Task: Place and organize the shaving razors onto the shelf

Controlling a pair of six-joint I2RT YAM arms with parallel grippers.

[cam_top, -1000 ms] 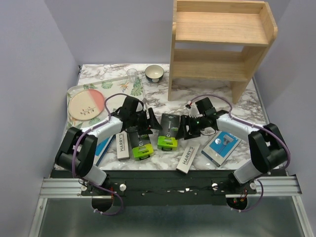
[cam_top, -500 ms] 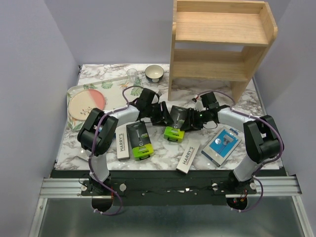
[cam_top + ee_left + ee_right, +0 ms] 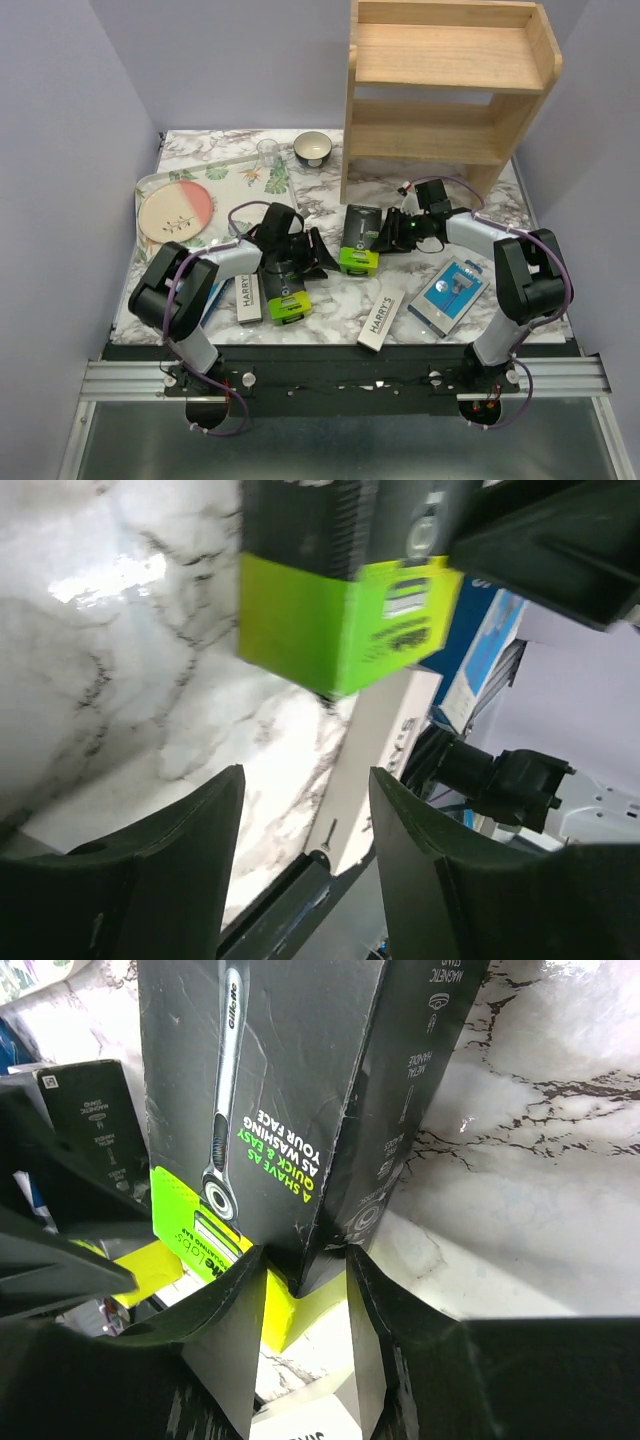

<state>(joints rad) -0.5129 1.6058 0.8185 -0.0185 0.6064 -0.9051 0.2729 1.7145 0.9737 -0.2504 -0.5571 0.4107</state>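
Note:
My right gripper is shut on a black shaving razor box with a lime-green end, gripping it across its thin edge at mid-table. To the left of that box, my left gripper is open and holds nothing. A lime-ended box shows just ahead of its fingers. A second black and lime box lies flat below the left gripper. Two white HARRY'S boxes and a blue-and-white pack lie near the front. The wooden shelf stands at the back right.
A floral tray holding a pink plate sits at the back left. A small bowl and a clear glass stand beside the shelf's left panel. Another blue pack peeks from under the left arm.
Both grippers met at the middle black box. The left one has since drawn back to the left, and the right one has shifted the box slightly toward the shelf.

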